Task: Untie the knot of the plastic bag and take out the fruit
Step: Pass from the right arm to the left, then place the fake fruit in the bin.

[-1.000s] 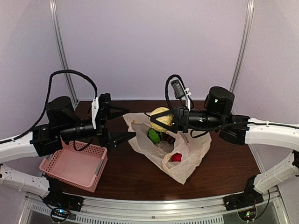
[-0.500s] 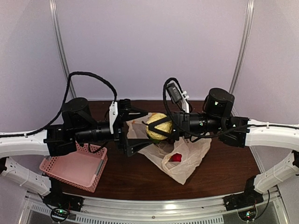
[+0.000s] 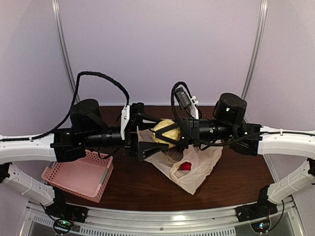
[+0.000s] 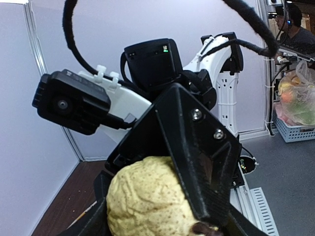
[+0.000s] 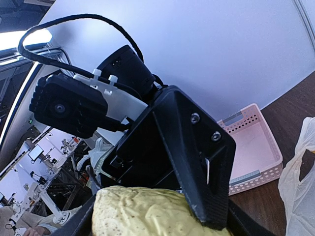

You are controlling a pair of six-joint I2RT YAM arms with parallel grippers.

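- The plastic bag (image 3: 197,179) lies slack and crumpled on the table (image 3: 241,184), its thin pale film spread flat.
- A bumpy, pale yellow fruit (image 3: 166,132) is up in the air above the far-left end of the plastic bag, clear of the film.
- The right gripper (image 3: 162,133) reaches in over the plastic bag from the right. Its jaws stand wide and are clamped on the yellow fruit, one black finger over the top of it and one under it.
- The left gripper (image 3: 153,132) comes level from the left, over the bag's left edge, and meets the right one nose to nose. Its jaws are spread wide with the yellow fruit between them.
- I cannot tell whether the left fingers press on the yellow fruit or only flank it.
- In the left wrist view the yellow fruit (image 4: 147,204) fills the bottom middle, close to the lens, with a finger of the right gripper (image 4: 192,157) lying against its upper right side.
- In the right wrist view the same fruit (image 5: 147,214) sits at the bottom edge, partly behind a black finger of the left gripper (image 5: 187,157).
- A small red fruit (image 3: 185,166) rests low in the near half of the plastic bag, below both grippers and apart from them.
- A pink basket (image 3: 78,177) stands on the table to the left of the plastic bag, well apart from it.
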